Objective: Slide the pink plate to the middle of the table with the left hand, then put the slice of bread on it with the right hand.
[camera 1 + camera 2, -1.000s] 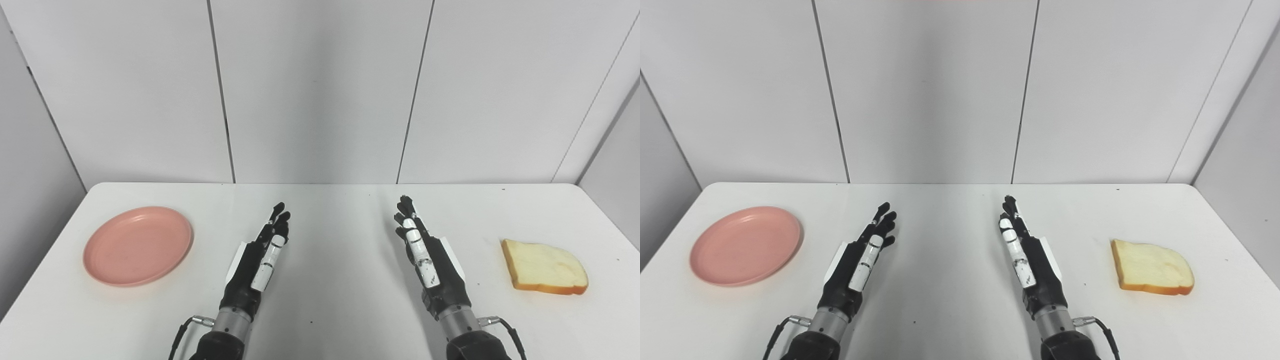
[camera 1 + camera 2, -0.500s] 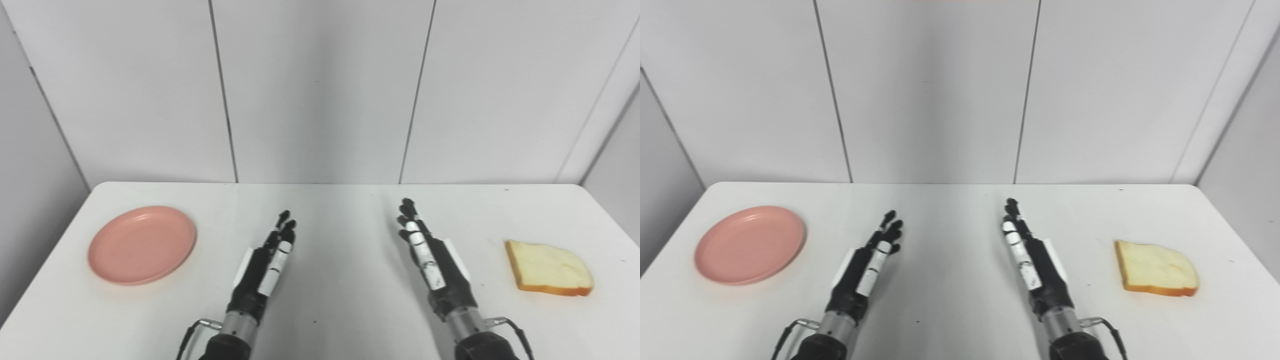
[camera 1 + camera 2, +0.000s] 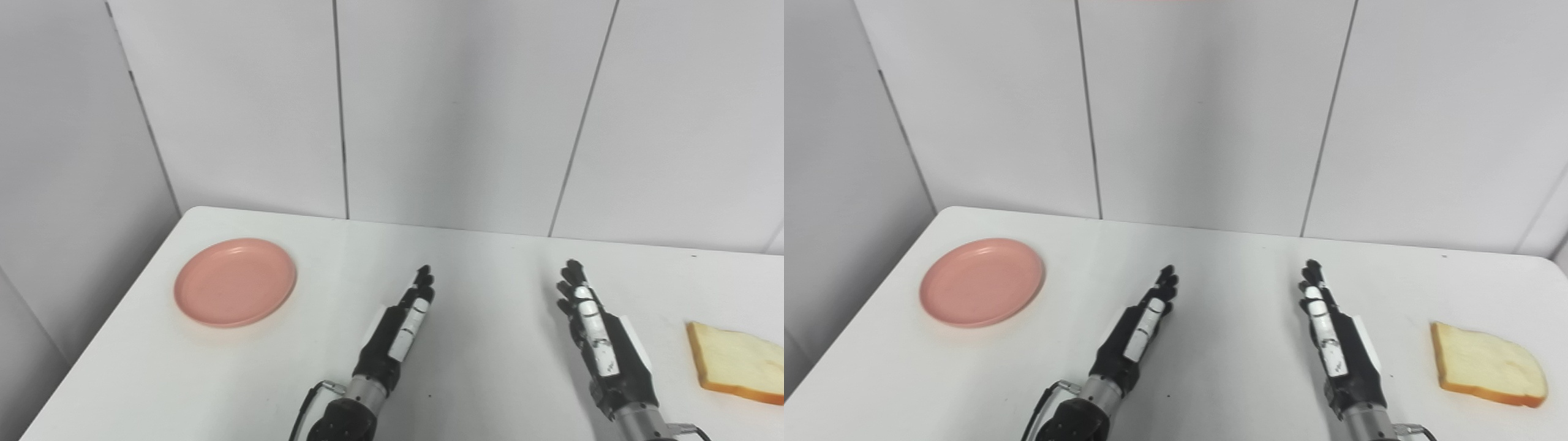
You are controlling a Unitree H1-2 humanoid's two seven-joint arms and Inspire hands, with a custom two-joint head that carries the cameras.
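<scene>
A pink plate (image 3: pixel 235 282) lies empty on the white table (image 3: pixel 490 257) at the far left. A slice of bread (image 3: pixel 1487 365) with a brown crust lies flat at the far right. My left hand (image 3: pixel 397 331) is open, fingers straight and pointing away, held over the table's middle, well to the right of the plate. My right hand (image 3: pixel 597 340) is open in the same way, well to the left of the bread. Neither hand touches anything.
Grey wall panels (image 3: pixel 429 110) stand behind the table's far edge. The table's left edge runs close past the plate. A wall also stands at the left side.
The whole picture has shifted right, so the camera has turned left. Plate, bread and both hands keep their places on the table.
</scene>
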